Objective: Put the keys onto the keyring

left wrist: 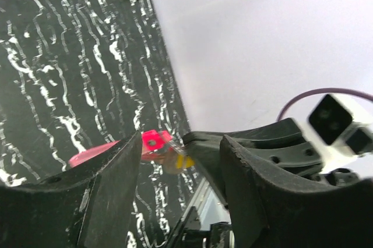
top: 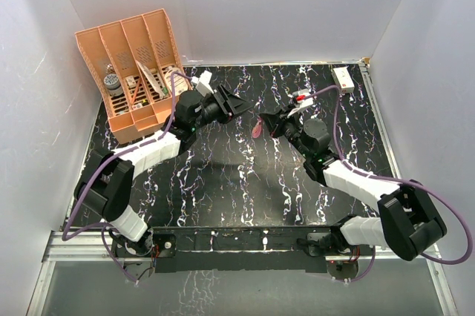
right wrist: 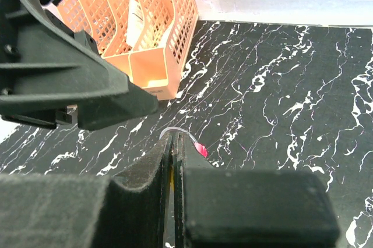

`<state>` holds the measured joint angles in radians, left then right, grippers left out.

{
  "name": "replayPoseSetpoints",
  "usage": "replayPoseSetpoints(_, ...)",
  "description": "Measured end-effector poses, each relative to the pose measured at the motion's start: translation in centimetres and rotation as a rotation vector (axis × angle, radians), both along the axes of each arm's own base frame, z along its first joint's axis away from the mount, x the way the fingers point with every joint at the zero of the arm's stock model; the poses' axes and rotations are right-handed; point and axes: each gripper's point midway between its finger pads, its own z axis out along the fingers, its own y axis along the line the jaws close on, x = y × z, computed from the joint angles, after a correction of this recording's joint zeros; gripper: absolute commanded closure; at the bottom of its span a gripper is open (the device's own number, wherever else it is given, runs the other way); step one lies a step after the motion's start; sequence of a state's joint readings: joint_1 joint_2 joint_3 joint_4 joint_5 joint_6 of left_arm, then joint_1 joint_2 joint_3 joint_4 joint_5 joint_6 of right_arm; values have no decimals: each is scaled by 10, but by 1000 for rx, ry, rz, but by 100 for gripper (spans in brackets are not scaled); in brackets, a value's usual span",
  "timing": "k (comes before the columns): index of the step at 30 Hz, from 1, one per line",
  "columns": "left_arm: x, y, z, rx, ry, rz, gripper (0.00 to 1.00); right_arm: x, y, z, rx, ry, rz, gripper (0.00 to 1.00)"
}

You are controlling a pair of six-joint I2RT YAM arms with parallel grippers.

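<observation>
Top external view: black surface [top: 245,190] veined in white, boxed in by plain white walls [top: 260,4] on the left, far and right sides. In the far-left corner, an orange mesh organizer [top: 137,64] with small items in its slots. Near the far-right corner, a small white box [top: 343,77] lying flat. Over the middle of the surface, left end effector [top: 241,103] about half open, gripping nothing, facing the right end effector [top: 266,122] close by. Right one pinched narrow on the keyring [top: 257,130], pinkish-red strap trailing out past the fingertips; held well clear of the surface. From the left wrist, a yellow bit of key [left wrist: 185,161] at that same pinch, just beside the strap; exact hold unclear.
</observation>
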<state>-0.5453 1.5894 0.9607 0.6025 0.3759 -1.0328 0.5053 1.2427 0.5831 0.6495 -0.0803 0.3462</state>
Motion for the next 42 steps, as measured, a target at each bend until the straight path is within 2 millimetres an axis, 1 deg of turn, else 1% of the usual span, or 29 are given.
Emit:
replayPoseSetpoints(2, 2, -2, 9, -47, 0, 3, 45, 1, 1, -3, -2, -4, -2, 100)
replayPoseSetpoints(4, 3, -6, 12, -86, 15, -1, 46, 3, 1, -3, -2, -9, -4, 100)
replayPoseSetpoints(6, 5, -10, 8, -114, 42, -11, 45, 4, 2, -3, -1, -18, -6, 100)
replayPoseSetpoints(9, 6, -14, -4, -130, 96, -20, 45, 7, 2, -1, 0, -34, -15, 100)
replayPoseSetpoints(11, 5, -15, -7, -138, 122, -25, 45, 9, 1, -1, -3, -45, -23, 100)
replayPoseSetpoints(16, 4, -16, -1, -163, 126, -32, 46, 14, 2, -4, -13, -60, -29, 100)
replayPoseSetpoints(19, 3, -16, 0, -171, 129, -34, 47, 15, 2, -5, -21, -66, -29, 100)
replayPoseSetpoints(23, 3, -18, 1, -184, 131, -41, 50, 14, 4, -2, -19, -82, -26, 100)
replayPoseSetpoints(29, 4, -20, -4, -196, 147, -47, 52, 14, 4, 2, -14, -100, -26, 100)
replayPoseSetpoints(32, 2, -19, -6, -197, 158, -48, 56, 15, 5, 3, -11, -106, -26, 100)
replayPoseSetpoints(36, 2, -19, -4, -208, 153, -50, 61, 15, 6, 1, -13, -102, -22, 100)
replayPoseSetpoints(39, 3, -20, -2, -217, 149, -51, 64, 15, 6, 1, -13, -102, -21, 100)
replayPoseSetpoints(42, 4, -21, -4, -221, 151, -54, 64, 15, 7, 1, -12, -104, -18, 100)
